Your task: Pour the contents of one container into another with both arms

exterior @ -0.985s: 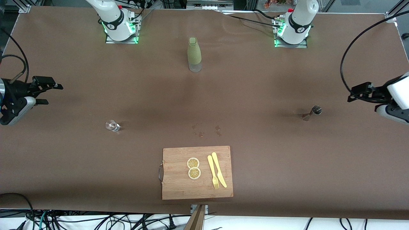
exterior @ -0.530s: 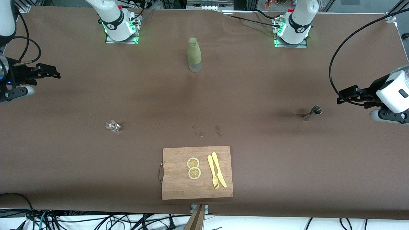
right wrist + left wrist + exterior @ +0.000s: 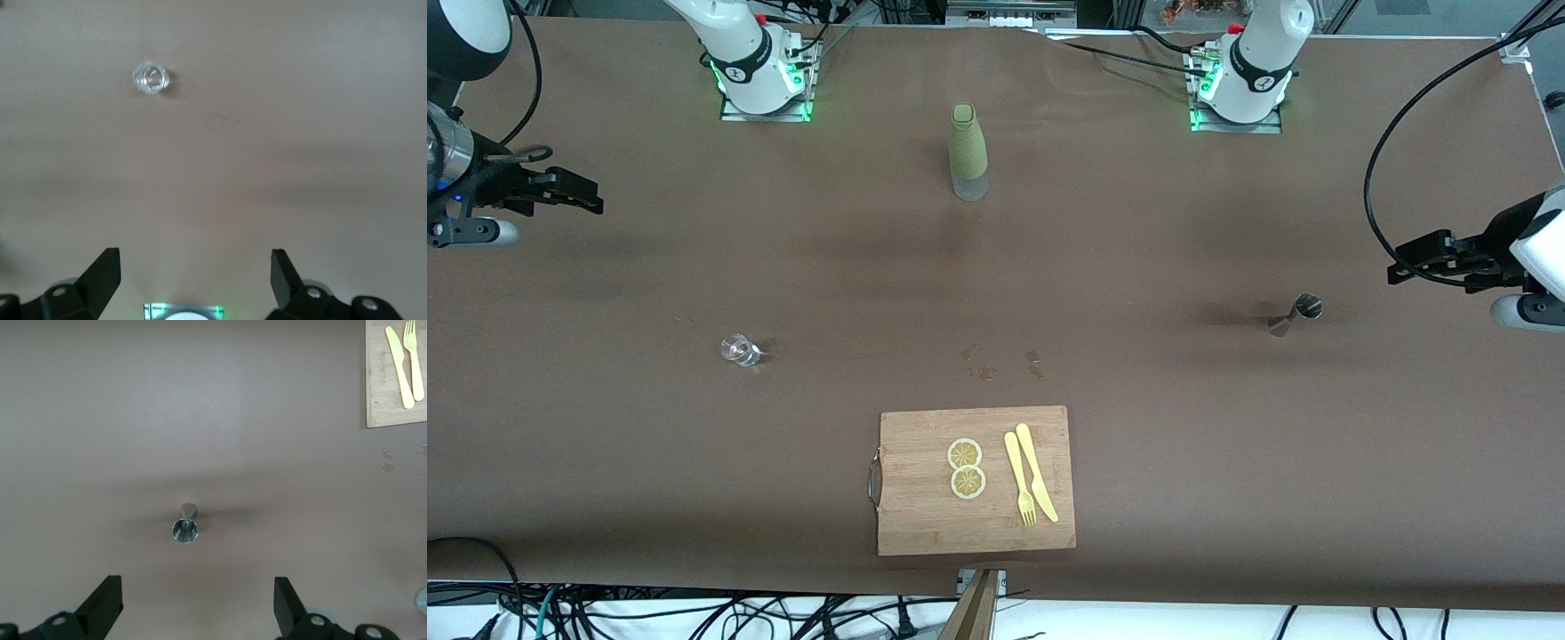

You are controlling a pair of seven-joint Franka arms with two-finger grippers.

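Observation:
The tiny clear glass cup (image 3: 738, 349) stands on the brown table toward the right arm's end; the right wrist view shows it from above (image 3: 151, 78). The silvery hourglass jigger (image 3: 1298, 313) stands upright toward the left arm's end, its round mouth showing in the left wrist view (image 3: 186, 527). My right gripper (image 3: 587, 197) hangs open and empty over the table's end, well apart from the cup (image 3: 193, 263). My left gripper (image 3: 1400, 267) is open and empty in the air a short way from the jigger (image 3: 198, 590).
A tall olive-green bottle (image 3: 967, 153) stands mid-table near the arms' bases. A wooden cutting board (image 3: 911, 524) near the front edge carries two lemon slices (image 3: 966, 468), a yellow fork and knife (image 3: 1032, 484). Wet spots (image 3: 996, 364) lie just above the board.
My right gripper has swung toward the bases' edge of the table, away from the cup. My left gripper drifted toward the jigger, then back out. Both stayed open.

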